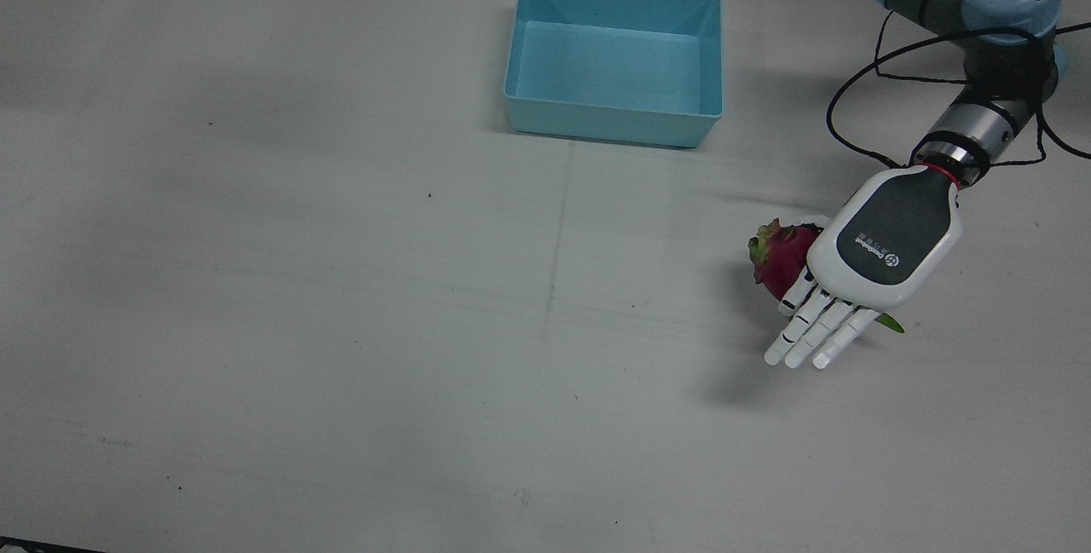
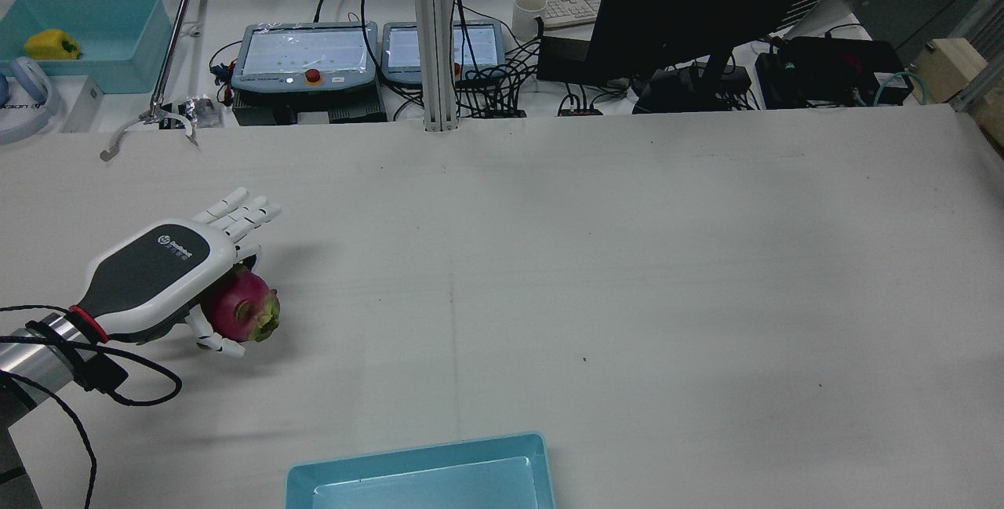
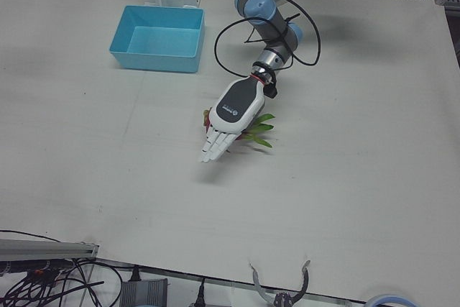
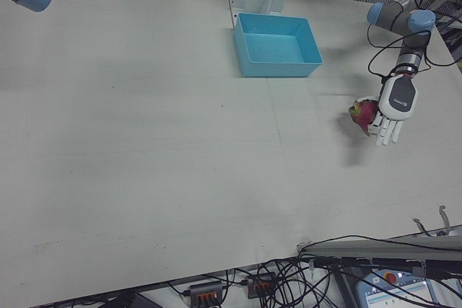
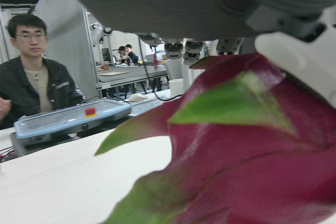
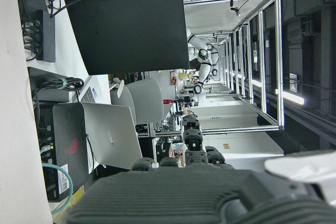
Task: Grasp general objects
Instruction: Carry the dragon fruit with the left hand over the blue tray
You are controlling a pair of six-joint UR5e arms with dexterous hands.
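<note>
A magenta dragon fruit (image 1: 780, 259) with green scales is held above the white table in my left hand. My left hand (image 1: 878, 255) grips it from above, the thumb holding the fruit against the palm. In the rear view the fruit (image 2: 243, 309) shows under the palm of the left hand (image 2: 157, 274), with the thumb beside it. The left hand view is filled by the fruit (image 5: 252, 145), very close. My right hand (image 6: 189, 192) shows only in its own view as a dark palm with fingers held straight, nothing in it.
A light-blue bin (image 1: 614, 123) stands near the robot's side of the table, in the middle. Beyond the far edge lie teach pendants (image 2: 310, 54), cables and a monitor (image 2: 690, 7). A person (image 5: 31, 82) sits behind them.
</note>
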